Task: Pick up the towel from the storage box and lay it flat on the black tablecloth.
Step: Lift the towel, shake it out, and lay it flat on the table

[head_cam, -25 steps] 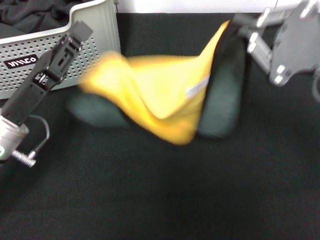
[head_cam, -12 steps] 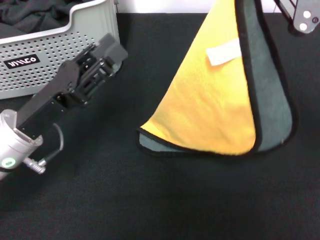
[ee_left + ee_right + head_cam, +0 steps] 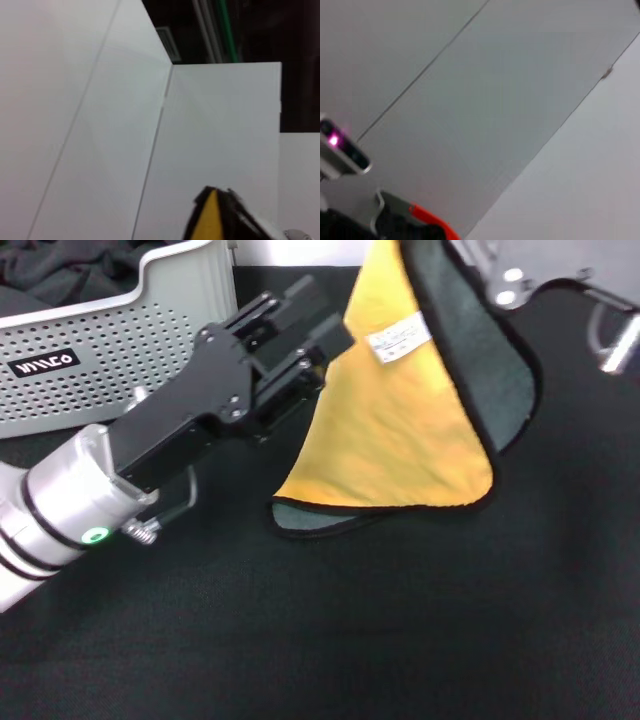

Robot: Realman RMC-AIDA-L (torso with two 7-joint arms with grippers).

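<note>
Now the left hand [image 3: 318, 338] is reaching farther in, touching the yellow towel [image 3: 400, 430]; its grip cannot be told. The right hand [image 3: 470, 255] is gripping the towel's top, its hem trailing on the black tablecloth [image 3: 400, 620]. Only the left wrist view is catching a towel corner [image 3: 212, 220] against white panels.

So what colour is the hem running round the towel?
Black. It shows best in the head view, edging the towel between its yellow face and grey-green back.
</note>
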